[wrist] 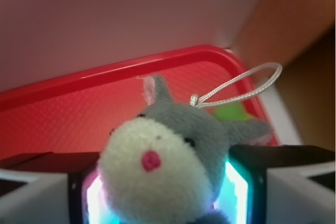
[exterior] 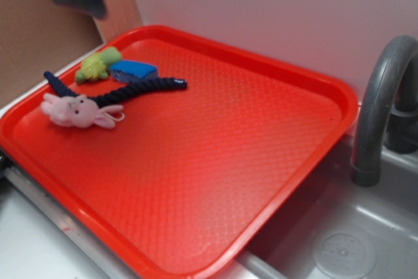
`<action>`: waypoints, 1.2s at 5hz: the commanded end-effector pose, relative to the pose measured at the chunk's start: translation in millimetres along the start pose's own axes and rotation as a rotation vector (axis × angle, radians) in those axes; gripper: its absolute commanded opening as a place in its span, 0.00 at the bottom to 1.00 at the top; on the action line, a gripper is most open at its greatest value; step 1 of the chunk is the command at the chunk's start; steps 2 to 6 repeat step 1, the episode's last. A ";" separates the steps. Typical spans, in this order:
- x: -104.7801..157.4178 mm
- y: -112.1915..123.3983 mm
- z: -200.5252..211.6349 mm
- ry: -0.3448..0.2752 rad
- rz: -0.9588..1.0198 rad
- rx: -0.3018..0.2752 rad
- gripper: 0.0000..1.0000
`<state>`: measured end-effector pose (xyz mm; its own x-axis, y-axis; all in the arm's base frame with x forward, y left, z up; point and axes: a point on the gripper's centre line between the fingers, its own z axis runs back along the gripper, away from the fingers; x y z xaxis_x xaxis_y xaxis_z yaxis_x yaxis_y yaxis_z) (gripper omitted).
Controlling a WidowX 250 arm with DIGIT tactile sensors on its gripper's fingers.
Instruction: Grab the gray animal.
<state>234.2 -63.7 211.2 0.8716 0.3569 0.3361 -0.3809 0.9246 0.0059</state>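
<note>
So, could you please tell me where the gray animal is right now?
The wrist view shows the gray animal clamped between the gripper's fingers, lifted above the red tray's far corner.

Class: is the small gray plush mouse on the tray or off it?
Off it: the gray plush mouse sits clamped between the gripper fingers, above the red plastic tray.

Tray (exterior: 274,83) bright red-orange, fine diamond-embossed pattern over its floor. Near its left corner: plush animal (exterior: 77,111) pale pink; rope toy (exterior: 124,91) dark navy; plush toy (exterior: 96,66) yellow-green; flat block (exterior: 133,70) bright blue. Faucet (exterior: 377,106) and sink (exterior: 366,227) mid gray. Wrist view: gray animal (wrist: 173,150) gray, face cream-white, nose pink, eyes black, ear lining pinkish, hanging loop (wrist: 239,85) silvery white. Gripper (wrist: 168,195) fingers black, glowing cyan inside.
</note>
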 end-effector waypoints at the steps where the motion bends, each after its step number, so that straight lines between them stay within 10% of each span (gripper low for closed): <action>1: 15.8 19.2 50.2 0.037 0.210 0.037 0.00; 6: 15.8 19.2 50.2 0.037 0.210 0.037 0.00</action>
